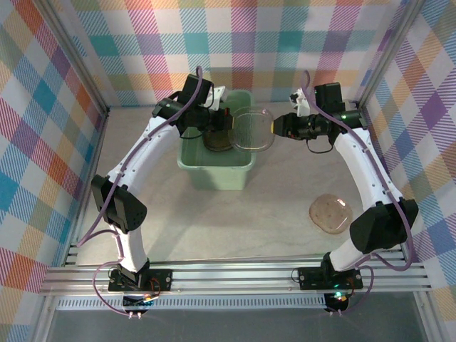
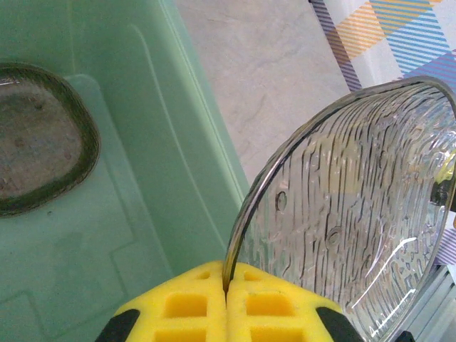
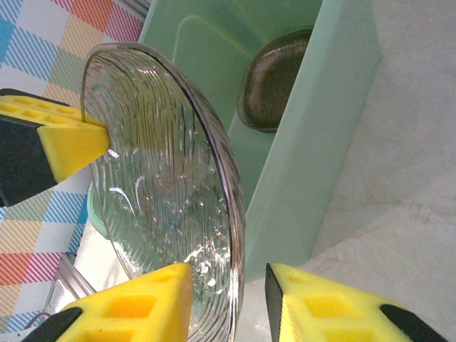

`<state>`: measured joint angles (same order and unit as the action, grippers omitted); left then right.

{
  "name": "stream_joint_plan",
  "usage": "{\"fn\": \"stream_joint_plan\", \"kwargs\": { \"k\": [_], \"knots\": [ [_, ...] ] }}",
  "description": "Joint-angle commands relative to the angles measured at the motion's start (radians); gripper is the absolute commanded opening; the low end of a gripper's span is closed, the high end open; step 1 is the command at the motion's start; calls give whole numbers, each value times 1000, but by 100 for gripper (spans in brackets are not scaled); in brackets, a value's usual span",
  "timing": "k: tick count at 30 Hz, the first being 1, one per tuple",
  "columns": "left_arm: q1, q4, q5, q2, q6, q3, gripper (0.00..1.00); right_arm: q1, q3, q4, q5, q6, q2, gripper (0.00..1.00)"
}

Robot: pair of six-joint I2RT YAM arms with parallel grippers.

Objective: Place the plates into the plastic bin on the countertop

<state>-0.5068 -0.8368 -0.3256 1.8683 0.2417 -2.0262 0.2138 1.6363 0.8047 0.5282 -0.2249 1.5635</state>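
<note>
The plastic bin (image 1: pixel 214 174) is located at centre rear of the countertop (image 1: pixel 235 228). A stack of plates (image 1: pixel 216 137) is recorded inside it. One plate (image 1: pixel 253 128) is positioned over the bin's right rim, between the left gripper (image 1: pixel 229 122) and the right gripper (image 1: pixel 276 126). Another plate (image 1: pixel 330 213) lies on the countertop, well to the front right.

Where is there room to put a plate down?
Inside the bin, the floor is bare between the stacked plates and the near wall. The countertop is bare from the bin's front to the metal rail, left of the loose plate. It is crowded over the bin's far end, where both arms meet at the held plate.
</note>
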Motion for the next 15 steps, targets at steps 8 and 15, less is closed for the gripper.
{"fn": "stream_joint_plan", "kwargs": {
  "k": [8, 15],
  "knots": [
    [8, 30, -41, -35, 4, -35, 0, 16, 23, -4, -30, -14, 25, 25],
    [8, 34, -43, -35, 5, -37, 0, 18, 20, -10, -53, -29, 16, 9]
  ]
}}
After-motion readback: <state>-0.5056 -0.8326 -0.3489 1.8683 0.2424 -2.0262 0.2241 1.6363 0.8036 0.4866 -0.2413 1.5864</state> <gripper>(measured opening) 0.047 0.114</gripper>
